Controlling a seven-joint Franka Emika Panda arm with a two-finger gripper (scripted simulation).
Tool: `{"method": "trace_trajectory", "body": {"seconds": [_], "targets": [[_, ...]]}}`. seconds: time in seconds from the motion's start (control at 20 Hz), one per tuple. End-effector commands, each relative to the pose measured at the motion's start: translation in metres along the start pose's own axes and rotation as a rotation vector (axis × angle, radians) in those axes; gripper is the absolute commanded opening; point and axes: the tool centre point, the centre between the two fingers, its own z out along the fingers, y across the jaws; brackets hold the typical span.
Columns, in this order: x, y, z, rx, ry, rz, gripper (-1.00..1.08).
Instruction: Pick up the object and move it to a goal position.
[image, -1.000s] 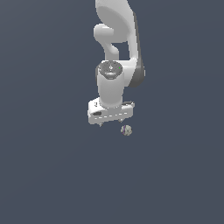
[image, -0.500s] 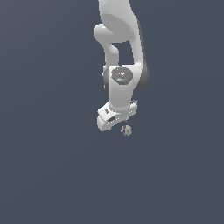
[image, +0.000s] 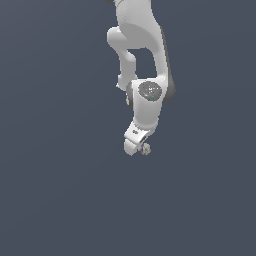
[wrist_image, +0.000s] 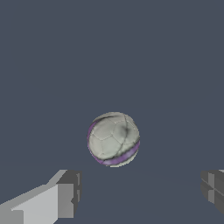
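Approaching the ball (wrist_image: 113, 139), the gripper (wrist_image: 140, 194) hangs above it with its two fingers (wrist_image: 65, 192) spread wide apart and nothing between them; one fingertip shows at each lower corner of the wrist view, and the ball sits beyond the gap, nearer the lighter finger than the dark one. The ball is off-white and grey, faceted like a football, with a purple band along one side and a dark smudge near its middle. It rests alone on the plain grey floor (wrist_image: 166, 65).

In the exterior view the arm (image: 142, 60) reaches down from the top of the picture, and the hand (image: 136, 140) is tipped toward the ball (image: 145, 148), which lies just beside the hand's lower end, on the exterior view's right of it. Contact cannot be judged from that view, but the wrist view shows clear floor between the ball and both fingers.

The step in hand is judged to be the final alignment before the grasp. To do it well, the hand should first bring the ball onto the line midway between the fingers, then descend until the pads flank its widest girth. Closing above that girth would likely squeeze the round ball out downward; closing off-centre would likely roll it away. No goal marker is visible in either view.
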Motion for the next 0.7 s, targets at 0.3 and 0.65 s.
{"method": "trace_trajectory", "body": {"seconds": [0.3,0.65], "targets": [[0.011,-0.015,0.010,0.000,0.007,-0.177,1.00],[0.014,-0.019,0.012,0.000,0.009,-0.221,1.00]]}}
